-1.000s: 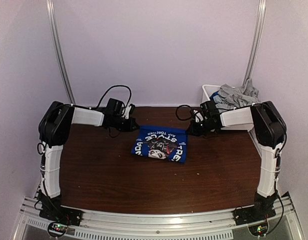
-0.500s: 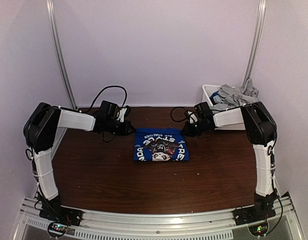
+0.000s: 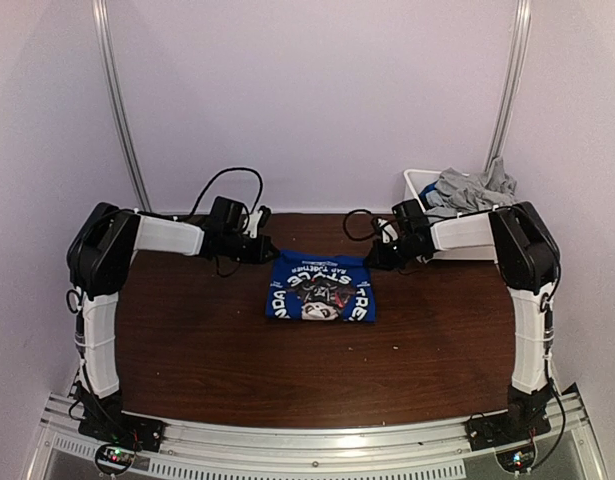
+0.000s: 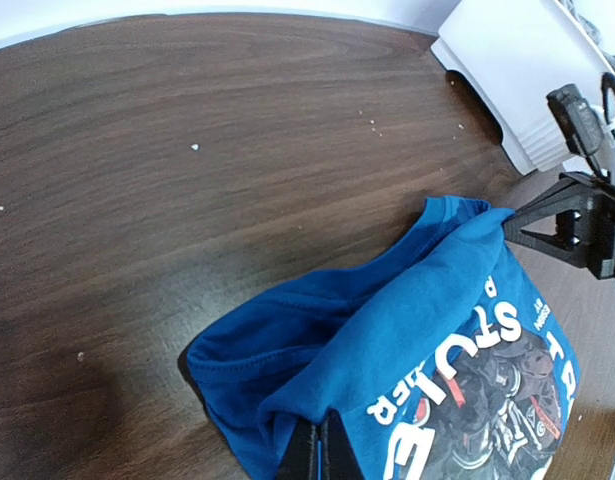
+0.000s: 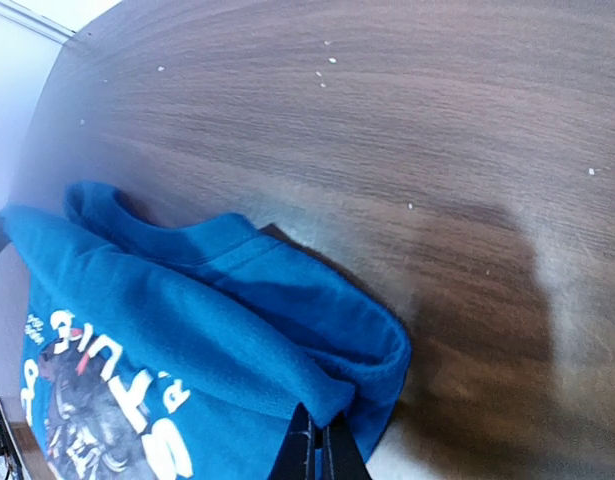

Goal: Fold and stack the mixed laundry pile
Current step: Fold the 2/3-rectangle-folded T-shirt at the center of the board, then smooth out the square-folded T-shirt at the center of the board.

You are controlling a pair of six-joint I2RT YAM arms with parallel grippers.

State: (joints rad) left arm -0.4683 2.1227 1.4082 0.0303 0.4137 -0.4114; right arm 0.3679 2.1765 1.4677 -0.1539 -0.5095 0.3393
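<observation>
A folded blue T-shirt point(image 3: 320, 288) with white lettering and a dark graphic lies flat in the middle of the brown tabletop point(image 3: 287, 370), its printed side up. The left tool point(image 3: 268, 251) sits at the shirt's upper left corner, its jaws closed tight on a doubled fold of the blue cloth; the left wrist view shows the fabric bunched and raised off the wood where it is pinched. The right tool point(image 3: 375, 260) is at the upper right corner, likewise clamped on the cloth's folded edge, which lifts slightly there. At the upper right of the overhead frame a white bin point(image 3: 419, 184) stands at the far edge of the tabletop, with crumpled grey garments point(image 3: 472, 190) heaped over its rim.
</observation>
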